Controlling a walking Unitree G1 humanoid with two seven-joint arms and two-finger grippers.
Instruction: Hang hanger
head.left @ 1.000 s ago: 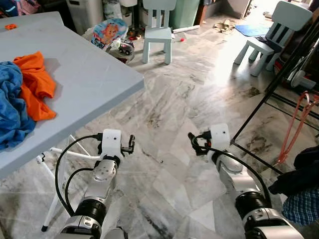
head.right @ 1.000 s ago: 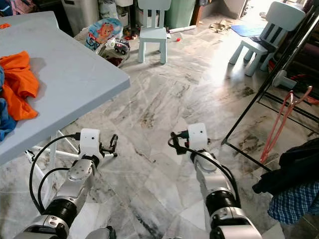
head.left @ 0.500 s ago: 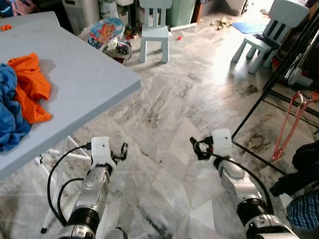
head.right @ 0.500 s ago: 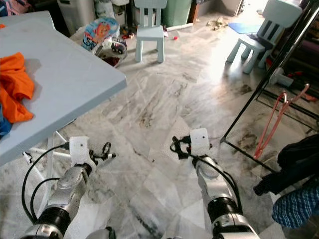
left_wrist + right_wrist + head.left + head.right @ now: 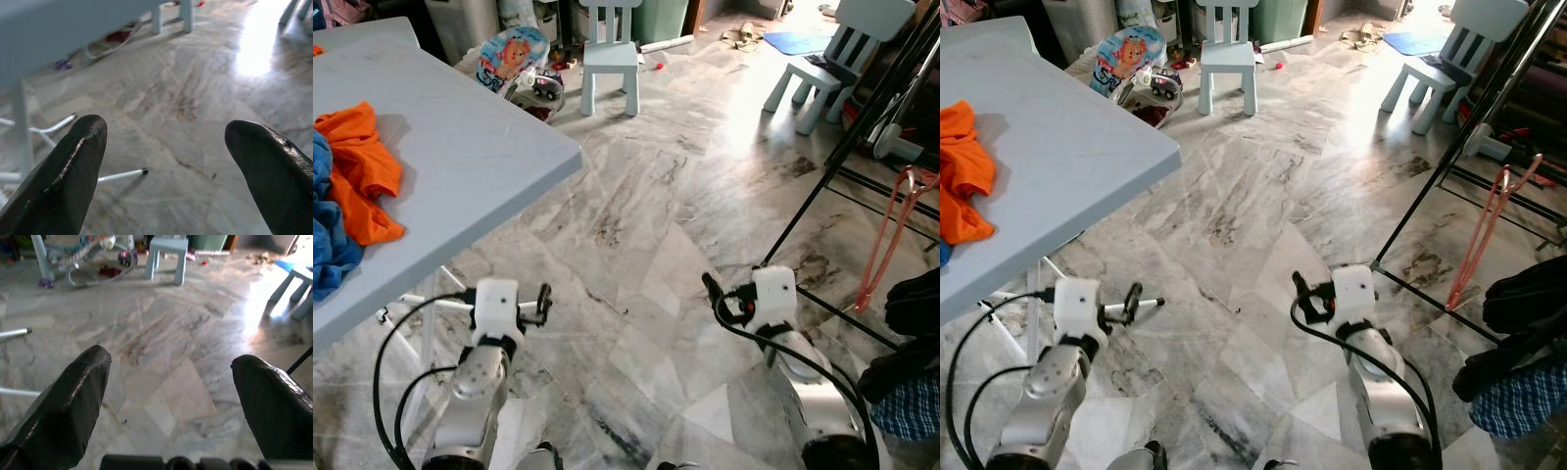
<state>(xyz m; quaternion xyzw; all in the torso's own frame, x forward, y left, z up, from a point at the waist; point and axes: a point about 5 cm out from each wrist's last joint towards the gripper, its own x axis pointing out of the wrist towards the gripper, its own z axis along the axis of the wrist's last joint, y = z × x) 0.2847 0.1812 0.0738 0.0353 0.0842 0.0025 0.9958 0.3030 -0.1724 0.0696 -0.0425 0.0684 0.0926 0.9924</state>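
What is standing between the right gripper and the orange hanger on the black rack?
Nothing visible on the floor blocks it. The right gripper is open and empty over bare marble. The hanger hangs to the robot's right, in front of the slanted leg and floor bar of the rack, so the gripper need not reach past those bars.

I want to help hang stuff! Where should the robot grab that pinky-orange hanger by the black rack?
Probably one of the long thin arms of the hanger, about halfway down. They hang nearly straight down beside the rack, so the open right gripper could come in from the open-floor side, fingers closing across the bar.
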